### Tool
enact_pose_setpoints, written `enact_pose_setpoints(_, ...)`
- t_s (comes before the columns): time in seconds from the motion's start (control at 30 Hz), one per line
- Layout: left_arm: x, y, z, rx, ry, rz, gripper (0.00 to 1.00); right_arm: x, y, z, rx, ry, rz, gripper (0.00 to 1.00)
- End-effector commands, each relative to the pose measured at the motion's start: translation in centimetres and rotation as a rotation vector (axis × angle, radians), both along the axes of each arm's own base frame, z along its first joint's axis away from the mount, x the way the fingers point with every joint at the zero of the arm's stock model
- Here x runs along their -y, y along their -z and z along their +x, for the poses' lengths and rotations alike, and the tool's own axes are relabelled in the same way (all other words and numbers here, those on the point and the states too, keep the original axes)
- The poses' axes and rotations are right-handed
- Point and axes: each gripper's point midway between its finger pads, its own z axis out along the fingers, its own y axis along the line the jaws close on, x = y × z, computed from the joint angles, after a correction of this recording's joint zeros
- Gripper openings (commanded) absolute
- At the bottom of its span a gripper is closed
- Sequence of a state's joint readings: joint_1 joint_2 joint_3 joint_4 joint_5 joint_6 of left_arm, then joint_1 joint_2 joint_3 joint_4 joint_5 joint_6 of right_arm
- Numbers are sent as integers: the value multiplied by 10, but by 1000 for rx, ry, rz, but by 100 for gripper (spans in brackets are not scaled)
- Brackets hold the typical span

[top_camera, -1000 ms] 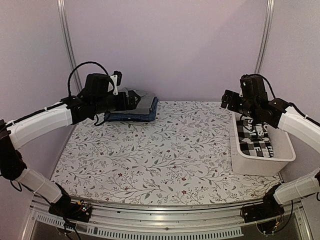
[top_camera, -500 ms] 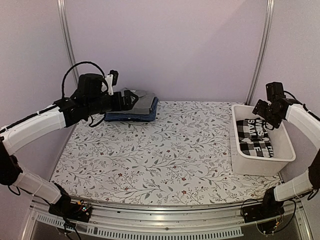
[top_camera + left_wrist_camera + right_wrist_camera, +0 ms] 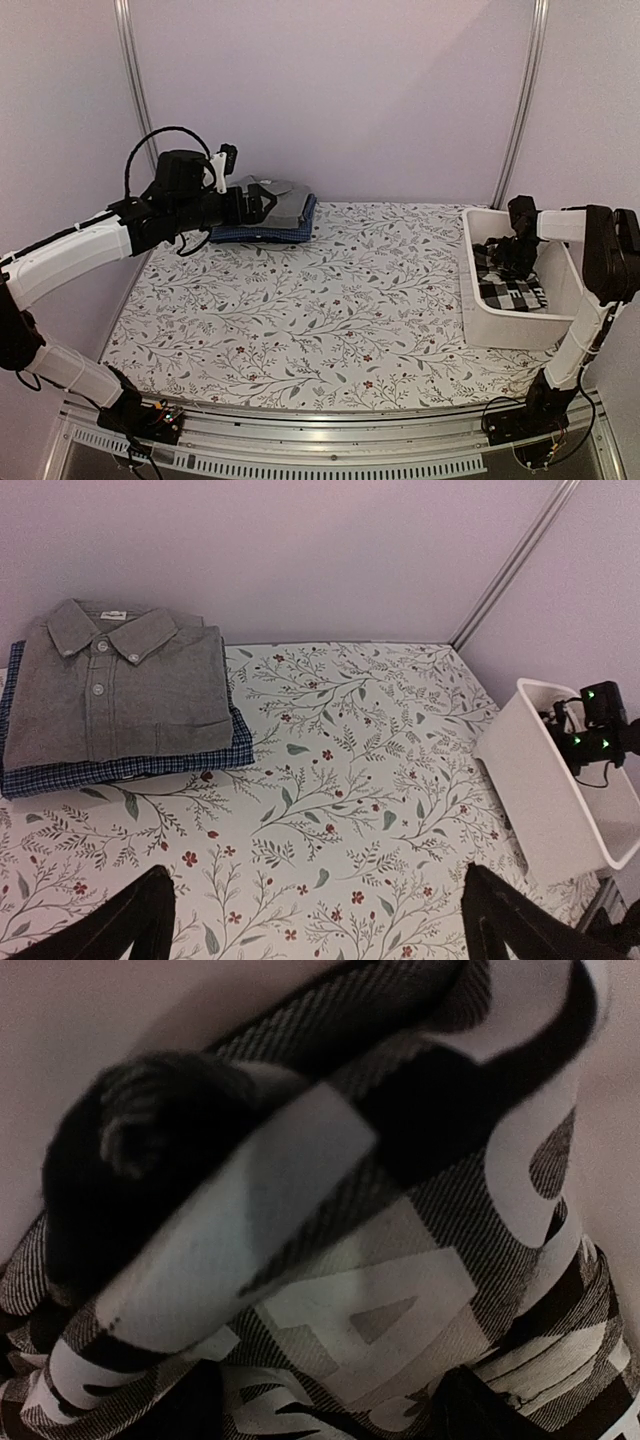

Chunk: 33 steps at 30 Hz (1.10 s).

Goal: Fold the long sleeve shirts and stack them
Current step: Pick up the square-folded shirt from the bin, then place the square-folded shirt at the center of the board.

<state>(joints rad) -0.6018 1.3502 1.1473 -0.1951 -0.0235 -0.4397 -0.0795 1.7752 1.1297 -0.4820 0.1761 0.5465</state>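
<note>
The plain grey shirt (image 3: pixel 278 198) lies folded on the folded blue fine-patterned shirt (image 3: pixel 268 235) at the table's far left; in the left wrist view, grey (image 3: pixel 120 690) lies over blue (image 3: pixel 120 770). My left gripper (image 3: pixel 258 203) hovers open and empty by this stack, its fingers wide apart (image 3: pixel 320 905). The black-and-white checked shirt (image 3: pixel 512 292) lies crumpled in the white basket (image 3: pixel 520 330). My right gripper (image 3: pixel 512 262) reaches down into the basket. Its fingers stand apart, pressed into the checked cloth (image 3: pixel 400 1260) that fills its view (image 3: pixel 335 1410).
The floral tablecloth (image 3: pixel 330 300) covers the table between the stack and the basket. The basket (image 3: pixel 545 780) stands at the right edge. Lilac walls with metal posts (image 3: pixel 135 90) close in the back and sides.
My right arm has swung right and dropped from above the basket's left rim down into the basket onto the checked shirt. My left arm has stayed about where it was.
</note>
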Motion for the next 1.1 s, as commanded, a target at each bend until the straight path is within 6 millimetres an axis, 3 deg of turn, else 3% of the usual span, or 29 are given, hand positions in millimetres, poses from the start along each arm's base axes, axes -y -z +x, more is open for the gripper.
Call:
enact_pose_setpoints(0.0,-3,-1,3,5,-4,-18,100,-3,-7,43,83,-31,30,51)
enact_pose_setpoints(0.1,-4,-2,4,3,-8,-20,100,3,-15,53,75,-27,-8,22)
enact_pose_setpoints(0.2,-5,-3,4,4,-8,-18,100,12,-40,59,96,-19,-59,3)
enact_pose_setpoints(0.37,-5,-8,7,8,-8,-10,100,14,-102,58,174,-18,-143,0)
enact_pose_setpoints(0.47,-4,-12,7,15,-7,-10,100,3,-159,59,276,-29,-206,0)
enact_pose_setpoints(0.63,-5,-27,7,46,-3,-16,100,-45,-263,55,492,-79,-305,0)
enact_pose_setpoints(0.73,-6,-37,7,64,-2,-21,100,-87,-322,48,623,-135,-352,0)
enact_pose_setpoints(0.9,-10,-51,4,93,-7,-30,100,-169,-405,27,841,-304,-405,0)
enact_pose_setpoints(1.0,-13,-57,3,107,-18,-34,100,-221,-438,15,932,-420,-402,0)
enact_pose_setpoints(1.07,-14,-60,3,113,-24,-39,100,-259,-443,11,970,-536,-367,0)
